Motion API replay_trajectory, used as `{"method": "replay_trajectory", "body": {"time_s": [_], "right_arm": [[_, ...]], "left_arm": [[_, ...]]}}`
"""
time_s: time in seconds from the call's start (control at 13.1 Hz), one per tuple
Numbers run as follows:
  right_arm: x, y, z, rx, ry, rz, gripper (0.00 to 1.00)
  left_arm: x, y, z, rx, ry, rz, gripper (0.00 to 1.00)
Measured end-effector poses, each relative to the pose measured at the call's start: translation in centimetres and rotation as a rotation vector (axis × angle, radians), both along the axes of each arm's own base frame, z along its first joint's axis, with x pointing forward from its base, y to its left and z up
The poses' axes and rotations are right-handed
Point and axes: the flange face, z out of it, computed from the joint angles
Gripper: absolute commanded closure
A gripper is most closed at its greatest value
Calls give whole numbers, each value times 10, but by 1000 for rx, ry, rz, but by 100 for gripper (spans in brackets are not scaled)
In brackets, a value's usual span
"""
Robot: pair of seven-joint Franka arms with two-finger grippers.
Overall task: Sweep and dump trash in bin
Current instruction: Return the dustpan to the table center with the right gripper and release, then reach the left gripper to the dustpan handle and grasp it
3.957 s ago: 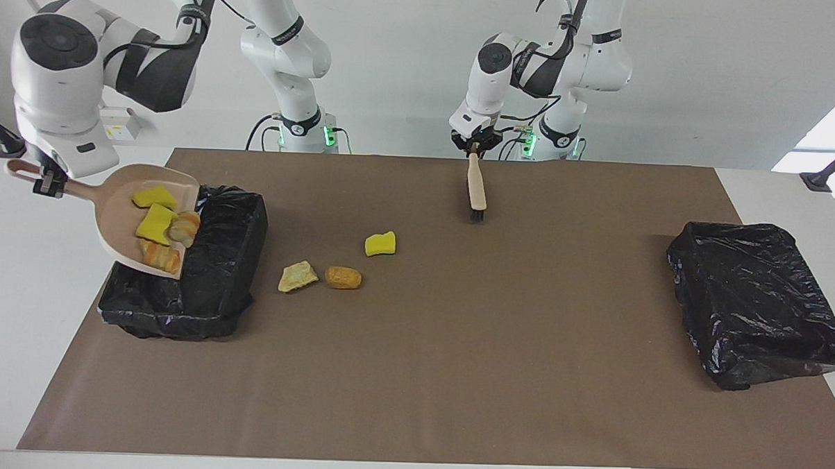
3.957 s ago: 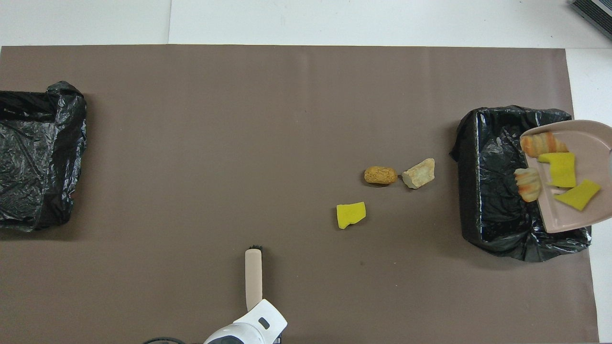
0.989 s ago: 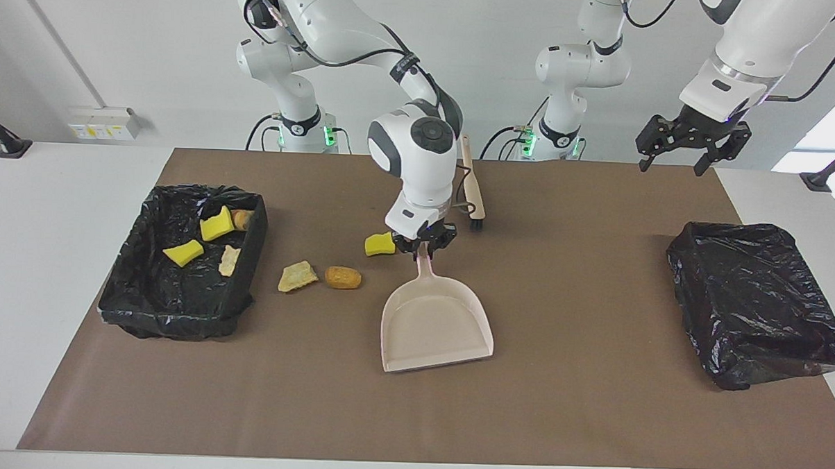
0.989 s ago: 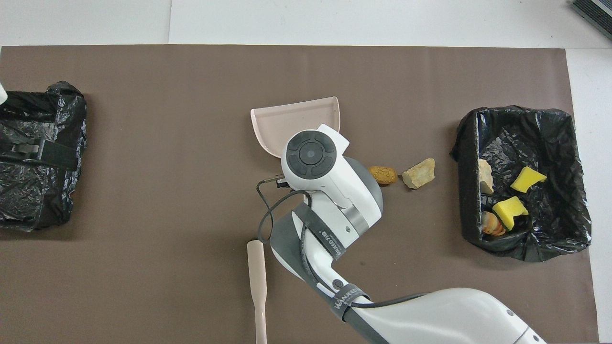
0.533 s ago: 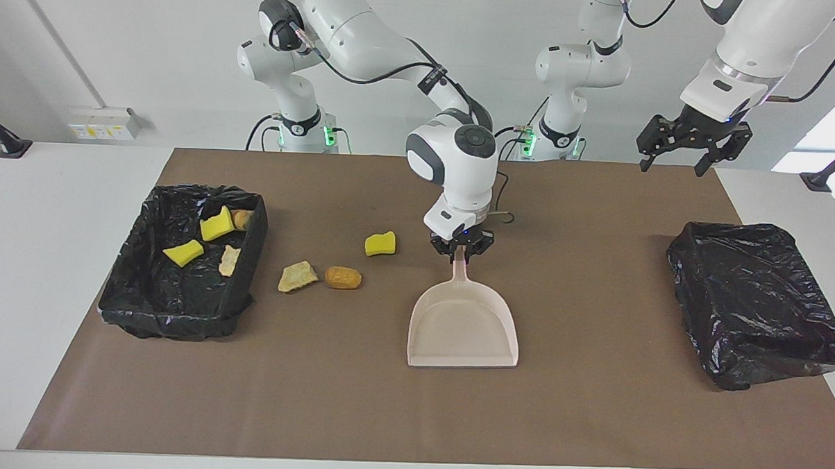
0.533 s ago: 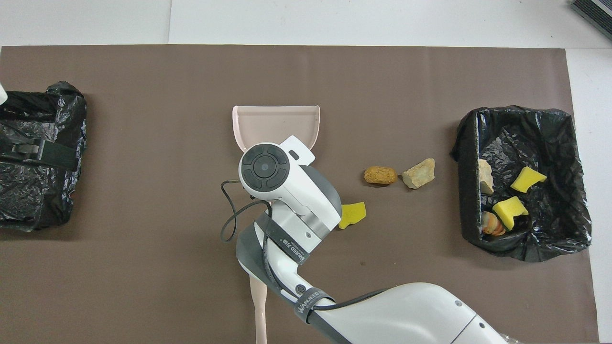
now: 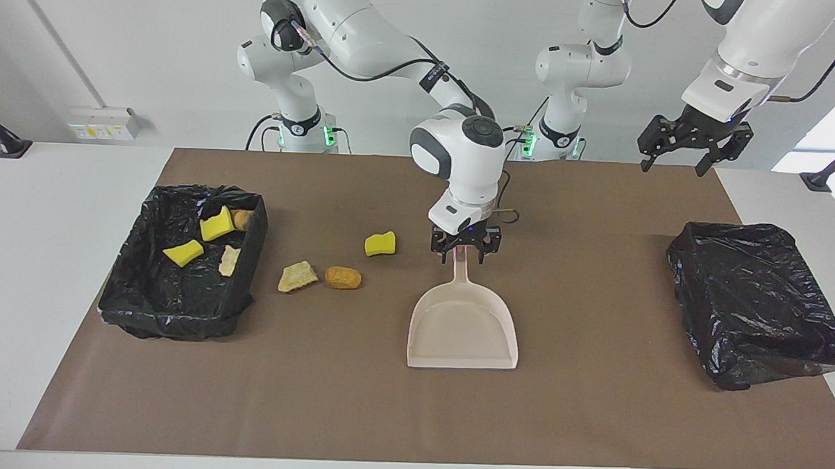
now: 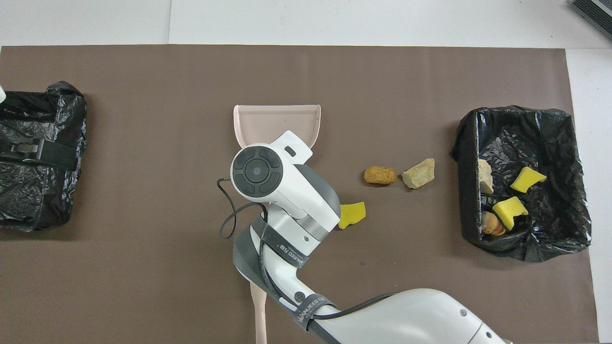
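Parking the dustpan [image 7: 463, 330] mid-frame; right pincer [image 7: 465, 249] gapes around its handle, so lift straight; left pincer [image 7: 695, 138] waits wide, upper right.

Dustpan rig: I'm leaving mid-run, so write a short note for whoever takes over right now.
Right gripper: open over the handle of the dustpan, which lies flat mid-mat.
Left gripper: open, empty, waiting above the left arm's end of the table.
Done: four scraps lie in the bin at the right arm's end.
Left: yellow sponge, brown nugget and tan wedge on the mat between dustpan and bin. Brush handle lies near the robots. The second bin looks empty.
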Motion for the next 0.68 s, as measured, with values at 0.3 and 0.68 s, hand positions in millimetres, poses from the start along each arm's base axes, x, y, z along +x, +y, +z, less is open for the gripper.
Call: {"method": "replay_trajectory", "body": {"time_s": [0.3, 0.68], "right_arm": [[-68, 34, 24, -5, 51, -7, 0], [-177, 63, 12, -8, 126, 25, 0]], "left_arm": [[0, 4, 1, 0, -2, 50, 0], [-1, -6, 2, -3, -8, 38, 0]]}}
